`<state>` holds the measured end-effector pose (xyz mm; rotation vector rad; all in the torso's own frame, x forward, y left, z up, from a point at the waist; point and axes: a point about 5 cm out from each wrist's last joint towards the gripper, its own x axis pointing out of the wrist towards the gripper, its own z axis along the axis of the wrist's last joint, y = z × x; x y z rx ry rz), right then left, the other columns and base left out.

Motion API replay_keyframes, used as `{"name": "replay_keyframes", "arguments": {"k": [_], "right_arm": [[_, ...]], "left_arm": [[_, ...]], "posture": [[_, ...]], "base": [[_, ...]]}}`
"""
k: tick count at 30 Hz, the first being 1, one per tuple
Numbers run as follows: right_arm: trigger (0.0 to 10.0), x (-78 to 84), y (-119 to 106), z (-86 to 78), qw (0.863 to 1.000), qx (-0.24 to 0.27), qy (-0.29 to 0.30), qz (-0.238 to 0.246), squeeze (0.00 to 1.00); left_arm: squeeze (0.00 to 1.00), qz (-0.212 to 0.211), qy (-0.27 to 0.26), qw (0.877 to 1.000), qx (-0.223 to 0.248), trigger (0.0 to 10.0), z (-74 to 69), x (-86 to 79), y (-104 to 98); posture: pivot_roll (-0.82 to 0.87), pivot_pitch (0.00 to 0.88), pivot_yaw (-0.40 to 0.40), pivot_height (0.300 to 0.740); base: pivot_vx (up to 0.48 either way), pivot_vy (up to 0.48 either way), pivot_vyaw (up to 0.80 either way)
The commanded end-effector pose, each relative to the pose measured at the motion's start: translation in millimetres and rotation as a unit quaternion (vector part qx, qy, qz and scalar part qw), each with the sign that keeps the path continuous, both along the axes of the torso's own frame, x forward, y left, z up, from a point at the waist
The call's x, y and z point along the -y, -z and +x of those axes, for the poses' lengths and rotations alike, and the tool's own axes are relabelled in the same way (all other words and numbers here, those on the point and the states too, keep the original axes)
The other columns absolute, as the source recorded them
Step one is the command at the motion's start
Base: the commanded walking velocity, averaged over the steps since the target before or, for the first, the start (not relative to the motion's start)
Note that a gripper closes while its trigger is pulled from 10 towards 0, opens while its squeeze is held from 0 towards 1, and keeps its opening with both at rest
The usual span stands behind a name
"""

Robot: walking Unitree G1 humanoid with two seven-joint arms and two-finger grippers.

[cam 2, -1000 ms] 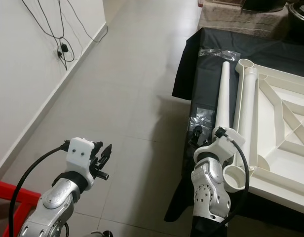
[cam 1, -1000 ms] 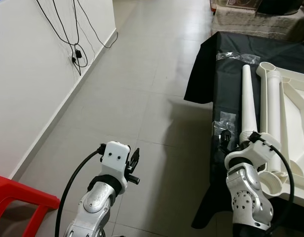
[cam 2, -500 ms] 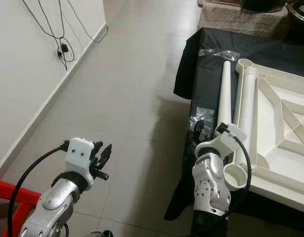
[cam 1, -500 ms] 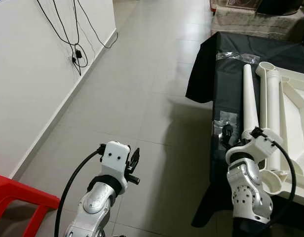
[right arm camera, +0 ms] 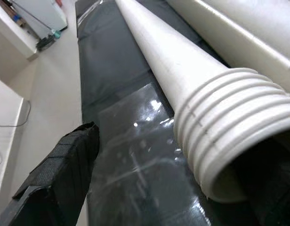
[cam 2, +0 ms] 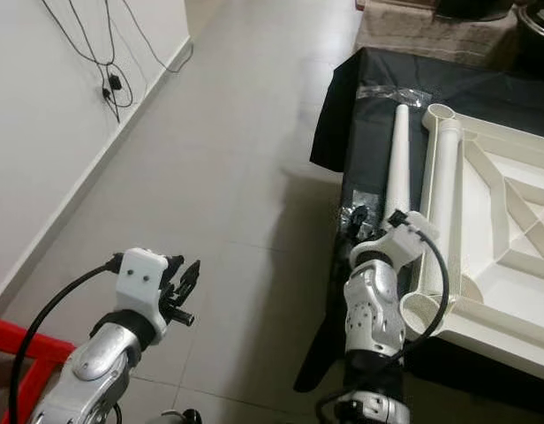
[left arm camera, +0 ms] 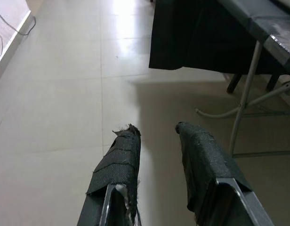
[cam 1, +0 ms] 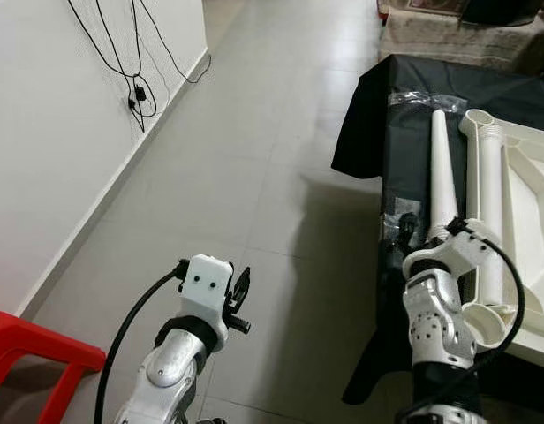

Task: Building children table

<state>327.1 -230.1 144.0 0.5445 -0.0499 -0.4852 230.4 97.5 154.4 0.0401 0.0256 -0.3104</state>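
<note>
A long tapered white table leg (cam 1: 442, 177) lies on the black-clothed table (cam 1: 387, 132), its threaded end (right arm camera: 229, 141) nearest me. Beside it the upturned white tabletop (cam 1: 528, 185) rests with a second leg (cam 1: 488, 203) along its edge and an empty corner socket (cam 1: 488, 322) at the near end. My right gripper (cam 1: 411, 237) hovers at the loose leg's threaded end. It is open, with one black finger (right arm camera: 55, 179) apart from the leg and nothing held. My left gripper (left arm camera: 157, 129) hangs open and empty over the floor.
A patch of clear tape lies on the cloth by my right gripper, and a strip of clear tape (cam 1: 413, 99) lies past the leg's tip. Cables (cam 1: 135, 84) hang on the left wall. A red stool (cam 1: 34, 340) stands low left. Table supports (left arm camera: 248, 89) stand under the cloth.
My right arm has moved forward along the table edge, bringing its gripper up to the leg's threaded end. The left arm has stayed where it was.
</note>
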Motion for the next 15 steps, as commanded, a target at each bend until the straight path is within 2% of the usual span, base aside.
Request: {"name": "replay_keyframes", "arguments": {"k": [1, 2, 3, 13, 15], "right_arm": [[10.0, 5.0, 11.4, -0.5, 1.000, -0.022, 0.017, 0.010, 0.00], [10.0, 5.0, 11.4, -0.5, 1.000, -0.022, 0.017, 0.010, 0.00], [0.0, 7.7, 9.7, 3.8, 0.999, -0.015, 0.027, 0.020, 0.00], [0.0, 6.9, 12.4, 10.0, 0.999, 0.000, 0.022, 0.038, 0.00], [0.0, 1.7, 10.2, 10.4, 0.998, 0.020, -0.006, 0.055, 0.00]], "left_arm": [[0.00, 0.001, -0.002, 1.000, -0.010, 10.0, -4.2, -1.4, 1.5], [0.00, 0.001, -0.002, 1.000, -0.010, 10.0, -4.2, -1.4, 1.5], [0.00, 0.001, -0.001, 1.000, -0.011, 10.0, -5.2, -1.1, 1.3], [0.00, 0.000, -0.006, 1.000, -0.015, 10.0, -5.0, -2.1, 1.9], [0.00, 0.000, -0.008, 1.000, -0.015, 10.0, -2.5, -2.2, 3.7]], "posture": [[0.10, 0.250, -0.078, 0.740], [0.10, 0.250, -0.078, 0.740], [0.11, 0.253, -0.078, 0.740], [0.11, 0.245, -0.089, 0.740], [0.11, 0.222, -0.091, 0.740]], "base": [[0.000, 0.000, 0.00], [0.000, 0.000, 0.00], [0.000, 0.000, 0.00], [0.000, 0.000, 0.00], [0.000, 0.000, 0.00]]}}
